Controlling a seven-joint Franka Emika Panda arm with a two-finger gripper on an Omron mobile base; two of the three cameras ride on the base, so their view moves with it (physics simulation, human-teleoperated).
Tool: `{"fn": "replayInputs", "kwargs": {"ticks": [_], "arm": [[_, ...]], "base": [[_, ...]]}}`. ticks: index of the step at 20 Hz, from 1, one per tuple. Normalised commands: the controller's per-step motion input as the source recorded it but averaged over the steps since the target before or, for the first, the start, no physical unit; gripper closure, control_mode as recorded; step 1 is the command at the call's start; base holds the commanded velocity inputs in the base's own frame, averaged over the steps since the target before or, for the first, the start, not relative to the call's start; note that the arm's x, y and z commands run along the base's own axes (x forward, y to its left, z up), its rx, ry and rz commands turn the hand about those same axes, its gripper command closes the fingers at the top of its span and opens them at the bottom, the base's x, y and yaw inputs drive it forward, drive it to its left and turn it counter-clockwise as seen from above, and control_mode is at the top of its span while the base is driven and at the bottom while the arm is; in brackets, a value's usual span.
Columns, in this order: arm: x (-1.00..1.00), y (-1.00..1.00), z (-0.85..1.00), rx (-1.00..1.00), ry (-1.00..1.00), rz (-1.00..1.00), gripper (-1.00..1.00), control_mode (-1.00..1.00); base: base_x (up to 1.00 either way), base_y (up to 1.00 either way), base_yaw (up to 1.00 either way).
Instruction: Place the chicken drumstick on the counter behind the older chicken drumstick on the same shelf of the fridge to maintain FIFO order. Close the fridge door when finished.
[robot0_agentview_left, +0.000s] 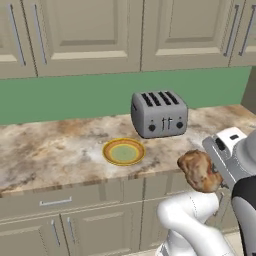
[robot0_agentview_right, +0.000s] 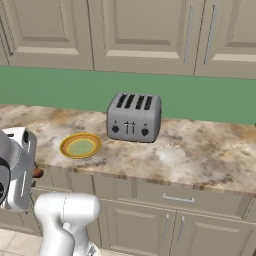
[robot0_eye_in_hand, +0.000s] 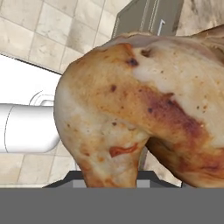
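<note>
Filling our hand view, the chicken drumstick (robot0_eye_in_hand: 144, 105) sits clamped in our gripper (robot0_agentview_left: 216, 176) — lifted off the counter (robot0_agentview_left: 60, 150), at about four o'clock from the yellow plate (robot0_agentview_left: 123, 151) and toaster (robot0_agentview_left: 159, 114) — held clear, we judge, for carrying to the fridge.

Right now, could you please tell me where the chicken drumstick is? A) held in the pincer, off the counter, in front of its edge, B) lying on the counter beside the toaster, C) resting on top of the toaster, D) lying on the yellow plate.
A: the chicken drumstick sits clamped in the pincer in front of the counter edge, while the yellow plate and toaster carry nothing.
</note>
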Motion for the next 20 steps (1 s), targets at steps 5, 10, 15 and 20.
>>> {"fn": "replayInputs", "kwargs": {"ticks": [5,10,15,20], "arm": [[0.00,0.00,0.00,0.00,0.00,0.00,1.00,1.00],[0.00,0.00,0.00,0.00,0.00,0.00,1.00,1.00],[0.00,0.00,0.00,0.00,0.00,0.00,1.00,1.00],[0.00,0.00,0.00,0.00,0.00,0.00,1.00,1.00]], "base": [[-0.39,0.22,0.00],[-0.56,0.16,0.00],[-0.88,0.03,0.00],[-0.81,0.14,-0.10]]}}
